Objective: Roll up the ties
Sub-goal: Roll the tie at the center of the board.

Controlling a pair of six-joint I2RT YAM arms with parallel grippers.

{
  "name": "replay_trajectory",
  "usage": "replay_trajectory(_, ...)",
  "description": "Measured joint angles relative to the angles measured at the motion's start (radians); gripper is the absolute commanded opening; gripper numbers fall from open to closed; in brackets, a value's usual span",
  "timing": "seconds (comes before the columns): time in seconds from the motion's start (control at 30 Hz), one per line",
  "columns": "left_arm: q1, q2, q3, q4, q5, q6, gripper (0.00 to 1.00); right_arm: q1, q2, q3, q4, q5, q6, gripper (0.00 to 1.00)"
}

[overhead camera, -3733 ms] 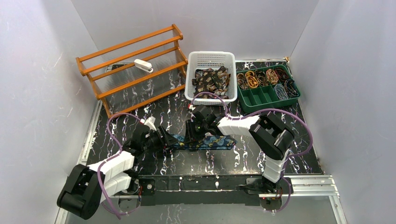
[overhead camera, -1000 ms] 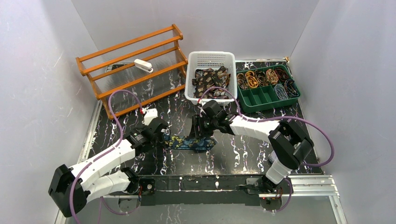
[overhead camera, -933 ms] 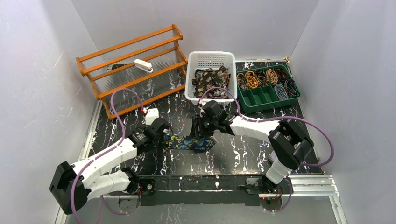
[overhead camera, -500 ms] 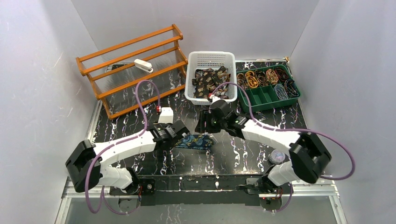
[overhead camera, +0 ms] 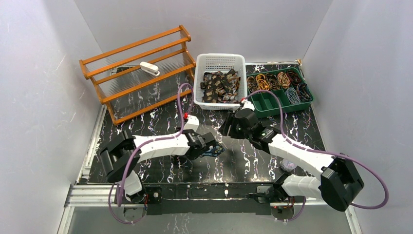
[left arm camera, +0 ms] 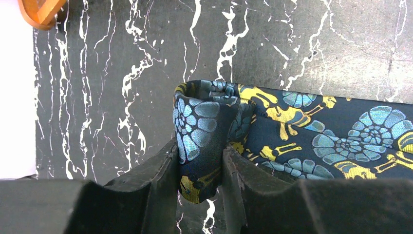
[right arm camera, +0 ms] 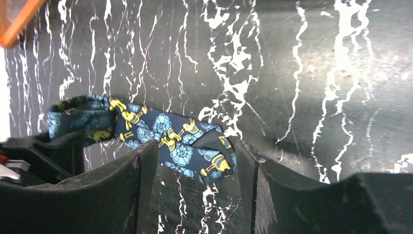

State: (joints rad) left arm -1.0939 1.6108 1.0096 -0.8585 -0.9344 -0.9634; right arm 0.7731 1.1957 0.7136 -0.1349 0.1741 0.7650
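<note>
My left gripper (left arm camera: 199,165) pinches the rolled end of the blue tie (left arm camera: 311,131). My right gripper (right arm camera: 195,161) is spread apart. From above, my arm hides most of the tie.

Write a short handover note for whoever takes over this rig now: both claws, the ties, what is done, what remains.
Left claw: shut on the rolled end of the dark blue paisley fabric tie.
Right claw: open, holding nothing, pointed at that tie's flat free end.
Done: the tie, on the black marbled table, is partly rolled; rolled ties fill part of the green plastic compartment tray.
Left: finish this roll, then roll the brown paisley ties in the white plastic basket.
</note>
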Motion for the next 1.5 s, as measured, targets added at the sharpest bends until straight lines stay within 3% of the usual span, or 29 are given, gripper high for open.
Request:
replay_trajectory(0.13, -0.016, 0.066, 0.04, -0.022, -0.015, -0.009, 0.37, -0.04, -0.055, -0.03, 0.006, 0.009, 0.022, 0.69)
replay_trajectory(0.27, -0.026, 0.121, 0.09, -0.025, -0.005, -0.003, 0.4, -0.061, -0.069, -0.042, 0.007, 0.005, 0.037, 0.77)
replay_trajectory(0.63, -0.027, 0.156, 0.116, 0.128, 0.131, 0.089, 0.5, -0.13, -0.036, -0.057, 0.032, -0.125, 0.063, 0.8)
replay_trajectory(0.9, -0.027, 0.114, 0.087, 0.234, 0.229, 0.141, 0.68, -0.138, -0.011, -0.057, 0.036, -0.19, 0.051, 0.83)
replay_trajectory(1.07, -0.024, -0.01, 0.051, 0.298, 0.285, 0.158, 0.78, -0.139, 0.048, -0.055, 0.064, -0.278, 0.019, 0.87)
replay_trajectory(1.27, -0.005, -0.302, -0.036, 0.361, 0.304, 0.16, 0.88, -0.139, 0.118, -0.055, 0.188, -0.43, -0.099, 0.94)
replay_trajectory(1.33, 0.03, -0.389, -0.087, 0.368, 0.31, 0.151, 0.89, -0.138, 0.131, -0.055, 0.259, -0.477, -0.17, 0.98)
replay_trajectory(1.5, 0.193, -0.547, -0.255, 0.365, 0.353, 0.124, 0.96, -0.094, 0.162, -0.056, 0.461, -0.555, -0.443, 0.99)
